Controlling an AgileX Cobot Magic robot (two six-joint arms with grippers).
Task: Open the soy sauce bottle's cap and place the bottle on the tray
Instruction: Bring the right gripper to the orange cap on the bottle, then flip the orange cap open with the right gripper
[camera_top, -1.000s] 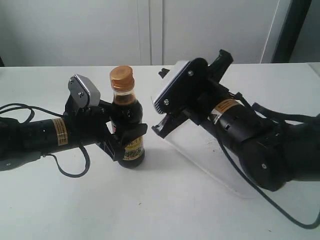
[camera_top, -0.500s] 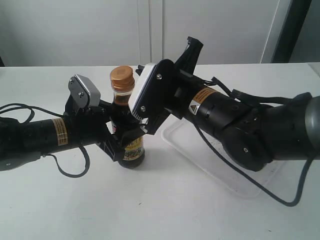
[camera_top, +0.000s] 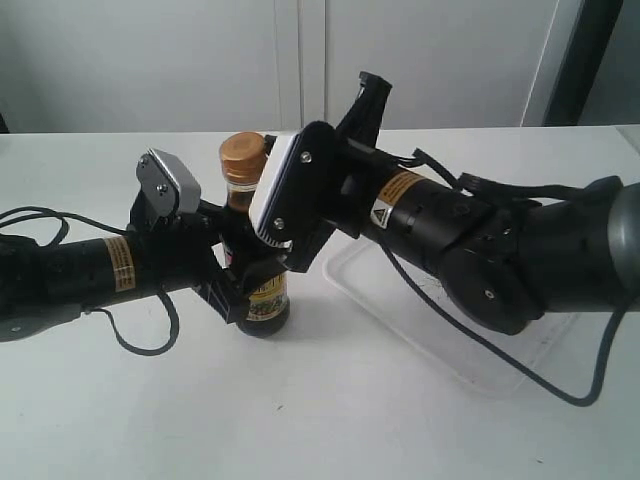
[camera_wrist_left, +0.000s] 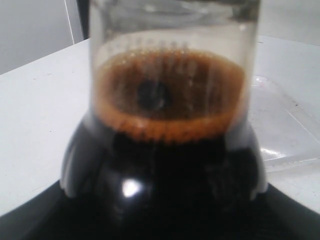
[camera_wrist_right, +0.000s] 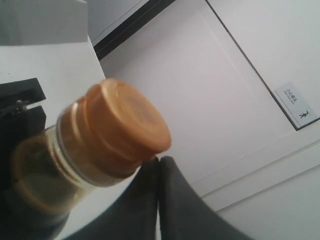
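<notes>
On the left, your left claw (camera_top: 250, 285) is clamped on the bottle (camera_top: 265, 305). One black finger crosses the front of the label and the other sits behind the glass. The bottle stands upright on the smooth white worktop (camera_top: 300, 420), left of the tray (camera_top: 365, 290) and near its corner, but not on it.

The bottle is clear glass with rounded shoulders and a narrow neck. The left wrist view shows dark brown liquid filling the body, with a foamy amber ring where it reaches the neck (camera_wrist_left: 170, 125). The label is too blurred to read.

The cap (camera_top: 241, 152) is golden-orange plastic, round and stepped, and its lid is down flat. In the right wrist view it looks glossy and slightly ribbed at the skirt (camera_wrist_right: 122, 132).

Your right claw (camera_wrist_right: 159, 162) has its two dark fingers pressed together with no gap between them. Their tips meet right at the cap's lower edge, and you cannot tell whether they actually touch it. In the exterior view the right wrist's pale, flat camera housing (camera_top: 285, 195) leaves those tips showing past its upper edge.

Further right, the tray lies flat under the right arm. It is clear and faintly speckled, with a low rim and rounded corners.
</notes>
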